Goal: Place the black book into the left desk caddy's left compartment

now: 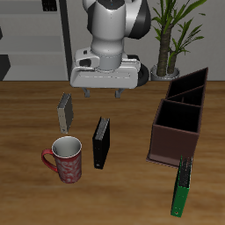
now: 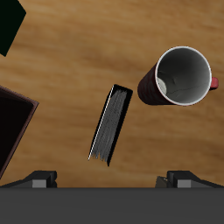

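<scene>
The black book (image 1: pixel 102 142) stands upright on the table between the mug and the reddish-brown box; in the wrist view it (image 2: pixel 111 124) shows from above, page edges up. My gripper (image 1: pixel 103 91) hangs open and empty above the table, farther back than the book and well above it; its two fingertips (image 2: pixel 39 179) are spread wide in the wrist view. The left desk caddy (image 1: pixel 190 84), reddish-brown with dark compartments, stands on the right in the exterior view. It is partly in the wrist view, at the left edge.
A red patterned mug (image 1: pixel 66 160) (image 2: pixel 179 77) stands close to the black book. A grey book (image 1: pixel 65 112) stands farther back. The reddish-brown box (image 1: pixel 176 132) (image 2: pixel 13 127) is the front part of the caddy. A green book (image 1: pixel 182 186) (image 2: pixel 10 26) stands near the front edge.
</scene>
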